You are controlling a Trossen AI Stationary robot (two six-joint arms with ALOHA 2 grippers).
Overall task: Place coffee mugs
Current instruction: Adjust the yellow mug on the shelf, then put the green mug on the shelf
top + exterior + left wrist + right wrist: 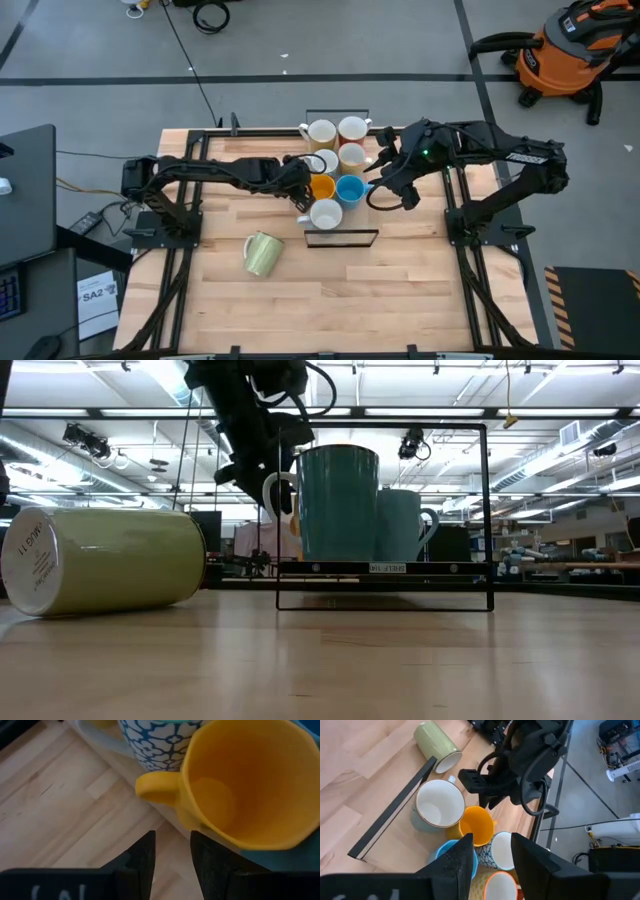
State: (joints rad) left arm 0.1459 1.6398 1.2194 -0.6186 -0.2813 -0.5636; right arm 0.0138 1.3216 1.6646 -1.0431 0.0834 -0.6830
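While both end effectors hang open, orange mug (322, 186) upright, glossy, pale green mug (262, 253) toppled.

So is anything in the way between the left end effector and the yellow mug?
Nothing visible. The left end effector sits right by the yellow mug, its open fingers aimed near the handle, with only bare table between.

I work in a big open lab or workshop: grey concrete floor (400, 60) with tape lines, an orange shop vacuum (565, 50) at upper right, loose cables (210, 15) at top, exposed ceiling pipes and strip lights (560, 450) behind my tabletop (400, 290).
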